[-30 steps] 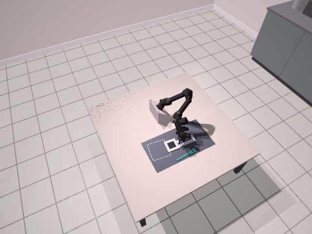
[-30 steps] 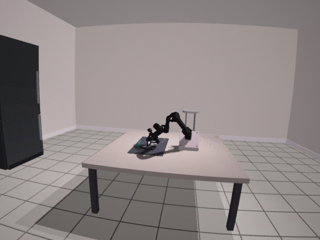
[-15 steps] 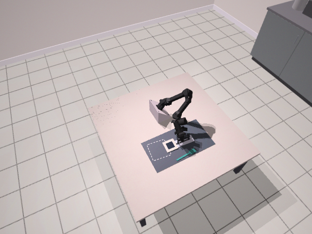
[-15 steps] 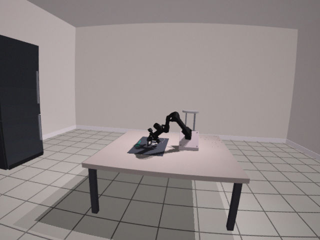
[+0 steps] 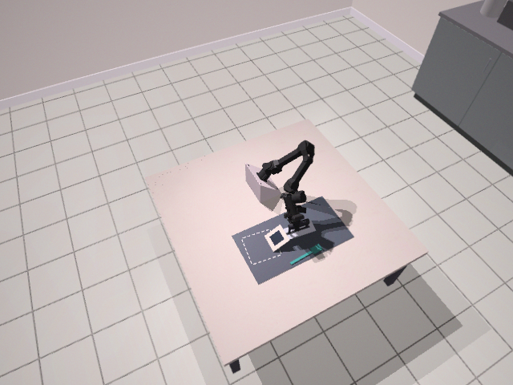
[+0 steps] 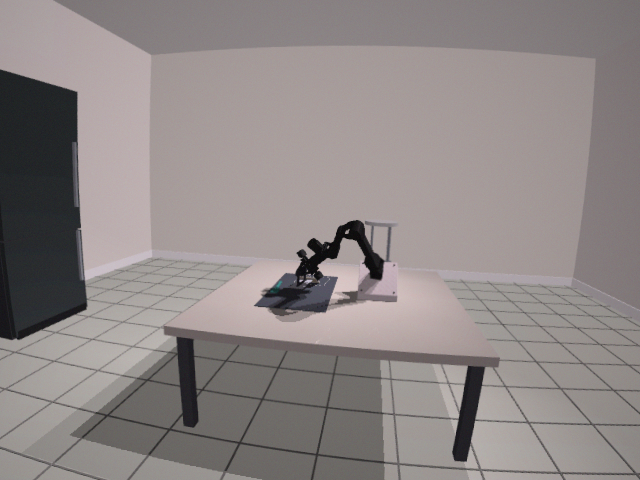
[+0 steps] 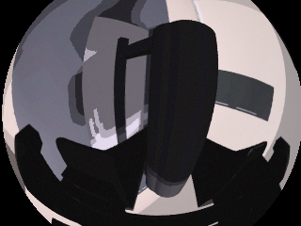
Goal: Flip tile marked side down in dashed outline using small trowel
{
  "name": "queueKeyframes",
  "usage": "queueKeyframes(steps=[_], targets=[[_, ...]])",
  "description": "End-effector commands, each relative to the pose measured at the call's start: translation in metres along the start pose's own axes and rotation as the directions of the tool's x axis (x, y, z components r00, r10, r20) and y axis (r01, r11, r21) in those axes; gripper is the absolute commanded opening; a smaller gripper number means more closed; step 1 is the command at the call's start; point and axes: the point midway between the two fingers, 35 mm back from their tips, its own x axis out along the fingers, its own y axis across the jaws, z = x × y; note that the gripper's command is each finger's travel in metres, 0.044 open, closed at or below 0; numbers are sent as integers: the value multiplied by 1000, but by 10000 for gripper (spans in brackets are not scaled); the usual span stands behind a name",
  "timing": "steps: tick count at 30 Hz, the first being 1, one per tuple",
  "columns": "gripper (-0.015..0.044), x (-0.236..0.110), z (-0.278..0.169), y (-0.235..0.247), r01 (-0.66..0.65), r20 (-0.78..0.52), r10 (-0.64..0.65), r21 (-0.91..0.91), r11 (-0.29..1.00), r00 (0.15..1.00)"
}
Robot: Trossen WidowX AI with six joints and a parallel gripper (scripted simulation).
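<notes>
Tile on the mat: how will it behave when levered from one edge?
Tile looks flat and straight-edged: likely stiff, pivoting as one piece. Thin square slab, so no rolling; probably flops flat once past vertical. On the mat it may skid before lifting.

The room had plain pale walls [image 6: 361, 155] with a light baseboard [image 5: 165, 58] along their foot and a grey ceiling [image 6: 330, 23]. The floor [image 5: 82, 249] was laid in large pale square tiles with dark joints. A pinkish-white table [image 6: 330, 330] on dark legs [image 6: 187, 379] stood near the middle and cast a broad shadow [image 6: 232, 403] onto the floor. A tall dark fridge [image 6: 38, 206] with two grey handles stood against the left wall in the exterior view. A grey cabinet [image 5: 468, 79] with a darker top stood in the corner seen from the top view. A round stool [image 6: 381, 237] stood behind the table.
</notes>
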Motion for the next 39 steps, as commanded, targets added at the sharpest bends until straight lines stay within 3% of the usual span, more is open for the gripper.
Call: queueKeyframes(steps=[1,19,39], targets=[[0,-10,-12,-19,26,-2,-26,-13,1000,1000],[0,-16,-79,-26,27,-4,-27,-15,1000,1000],[0,-2,-110,-10,27,-5,-27,-16,1000,1000]])
